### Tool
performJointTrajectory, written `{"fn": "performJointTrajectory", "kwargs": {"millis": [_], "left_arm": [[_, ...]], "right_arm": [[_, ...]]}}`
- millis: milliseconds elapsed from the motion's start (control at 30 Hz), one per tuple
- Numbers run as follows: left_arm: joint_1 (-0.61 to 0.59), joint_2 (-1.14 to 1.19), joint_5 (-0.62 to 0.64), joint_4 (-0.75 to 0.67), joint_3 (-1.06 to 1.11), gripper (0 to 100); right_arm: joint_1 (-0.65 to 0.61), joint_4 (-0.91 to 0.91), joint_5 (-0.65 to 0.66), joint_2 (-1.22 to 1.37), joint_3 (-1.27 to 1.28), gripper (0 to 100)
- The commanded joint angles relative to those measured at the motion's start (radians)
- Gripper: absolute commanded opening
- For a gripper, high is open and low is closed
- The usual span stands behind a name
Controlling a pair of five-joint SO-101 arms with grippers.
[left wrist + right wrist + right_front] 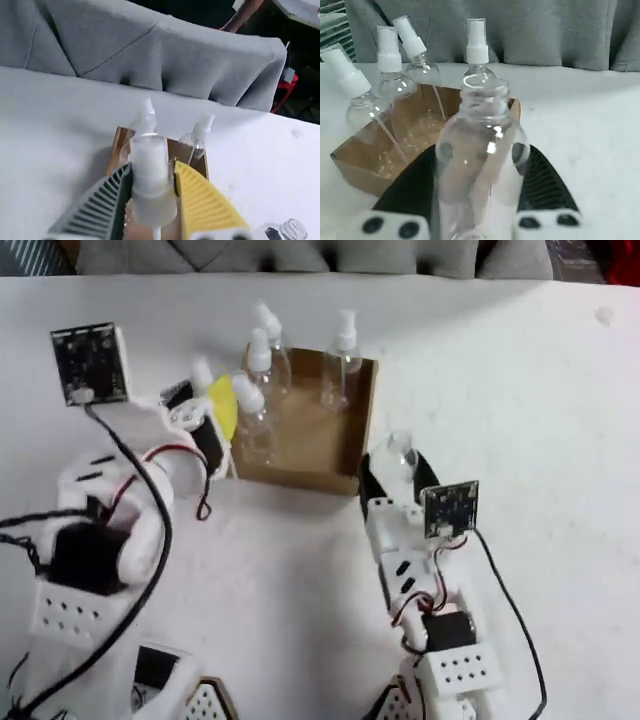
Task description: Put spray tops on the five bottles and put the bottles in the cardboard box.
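Observation:
My left gripper (pixel 152 175) is shut on a white spray top (pixel 149 160), pinched between its grey and yellow fingers (pixel 202 200). From above, that gripper (pixel 212 405) hovers at the left side of the cardboard box (pixel 325 465) with the spray top (pixel 203 374) pointing up. Several clear bottles with spray tops, such as one (pixel 342 358) at the back right, stand in the box (pixel 355 162). My right gripper (pixel 480 152) is shut on an uncapped clear bottle (pixel 481 145), held upright at the box's front right corner (pixel 395 454).
A grey sofa (pixel 150 55) runs along the table's far edge. The left arm's base and black cables (pixel 150 530) lie front left. White tabletop (pixel 520 390) spreads right of the box.

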Motion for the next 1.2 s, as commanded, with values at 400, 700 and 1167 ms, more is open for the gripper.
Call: {"fn": "performJointTrajectory", "kwargs": {"millis": [400, 700, 1167], "left_arm": [[-0.022, -0.278, 0.107, -0.184, 0.003, 2], [-0.344, -0.526, 0.138, -0.166, 0.043, 2], [-0.392, -0.651, 0.279, -0.173, 0.195, 2]], "right_arm": [[-0.476, 0.246, 0.017, -0.332, -0.11, 1.7], [-0.639, 0.24, 0.015, -0.263, -0.173, 1.6], [-0.731, 0.035, 0.015, 0.191, -0.262, 1.6]]}}
